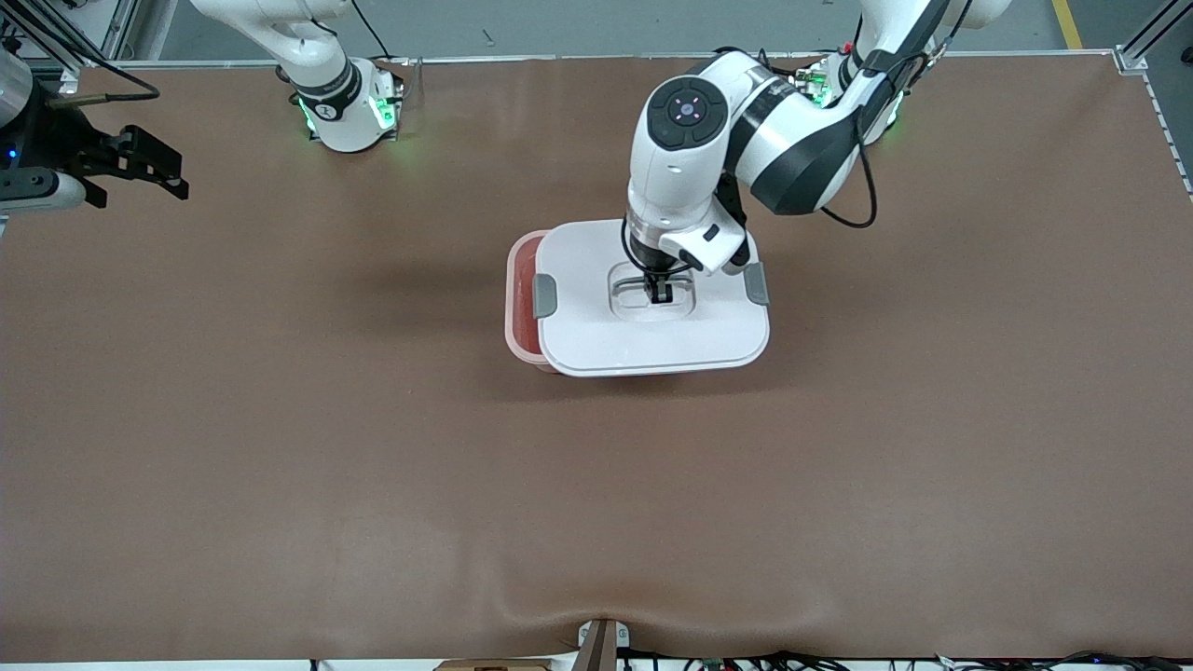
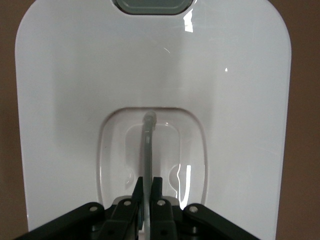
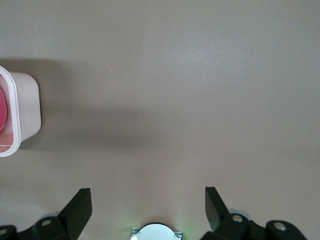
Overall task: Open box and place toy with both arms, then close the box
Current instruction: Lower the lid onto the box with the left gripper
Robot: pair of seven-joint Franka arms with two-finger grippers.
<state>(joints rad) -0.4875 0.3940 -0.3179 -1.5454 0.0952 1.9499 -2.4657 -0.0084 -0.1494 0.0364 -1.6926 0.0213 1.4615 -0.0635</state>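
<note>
The box's white lid (image 1: 652, 312) is in the middle of the table, shifted toward the left arm's end, off the translucent pinkish base (image 1: 518, 280). A strip of the base is uncovered, and the pink toy (image 1: 526, 303) shows inside it. My left gripper (image 1: 661, 294) is shut on the thin grey handle (image 2: 147, 140) in the lid's recessed centre. Whether the lid rests on the base I cannot tell. My right gripper (image 1: 140, 182) waits open and empty in the air at the right arm's end. Its wrist view shows the base's corner (image 3: 25, 107) and a sliver of the toy (image 3: 2, 110).
Grey latches (image 1: 545, 295) (image 1: 757, 283) sit on the lid's two short sides. The brown mat (image 1: 373, 447) covers the whole table. The right arm's green-lit base (image 1: 349, 107) stands at the table's edge farthest from the front camera. A small mount (image 1: 601, 643) sticks up at the nearest edge.
</note>
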